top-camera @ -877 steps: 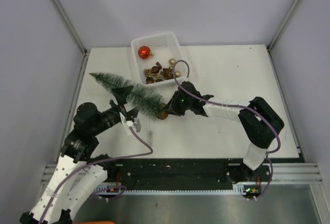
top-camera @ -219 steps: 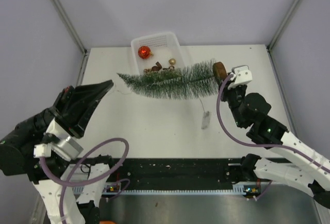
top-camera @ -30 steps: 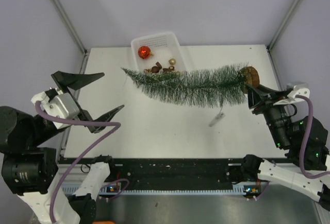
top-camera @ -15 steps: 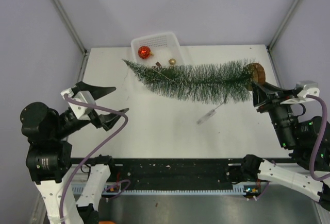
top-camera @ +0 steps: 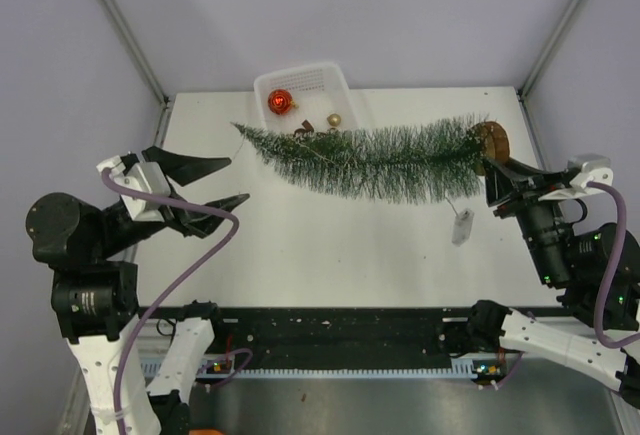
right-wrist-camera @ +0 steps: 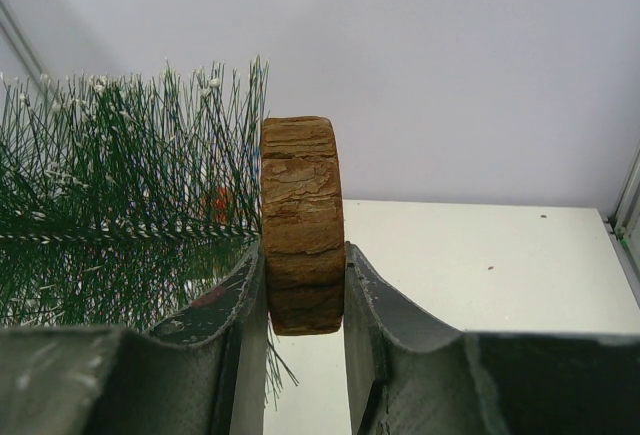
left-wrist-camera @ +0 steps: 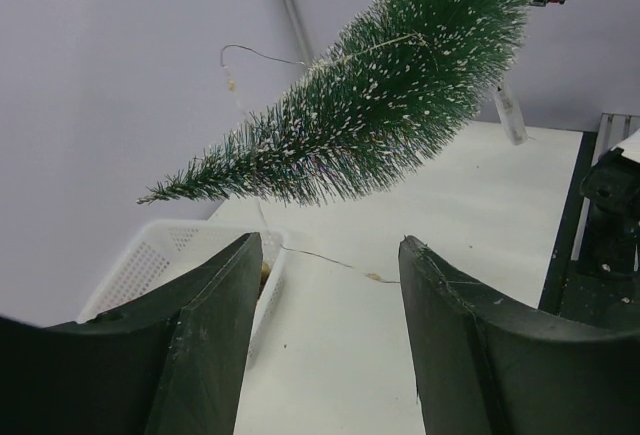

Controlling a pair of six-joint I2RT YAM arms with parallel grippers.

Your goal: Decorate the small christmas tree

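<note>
The right tool (right-wrist-camera: 305,290), clamped on the disc base (right-wrist-camera: 302,205), holds the small christmas tree (top-camera: 380,158) level above the tabletop (top-camera: 330,250), tip over the basket (top-camera: 300,71), while the wide, empty left tool (top-camera: 237,180) has just edged closer, seemingly ready to decorate: 1 tree, 1 red bauble (top-camera: 280,102), 1 gold bauble (top-camera: 334,120).

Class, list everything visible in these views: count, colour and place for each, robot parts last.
small christmas tree: 1, dark green, brown wooden base, held sideways in the air
basket: 1, white, table's far edge
red bauble: 1, red, in basket
gold bauble: 1, gold, in basket
brown pieces: a few, brown, in basket
tag on wire: 1, pale, hanging below tree
table: 1, white
left gripper: 1, black, open, empty
right gripper: 1, black, shut on tree's base
</note>
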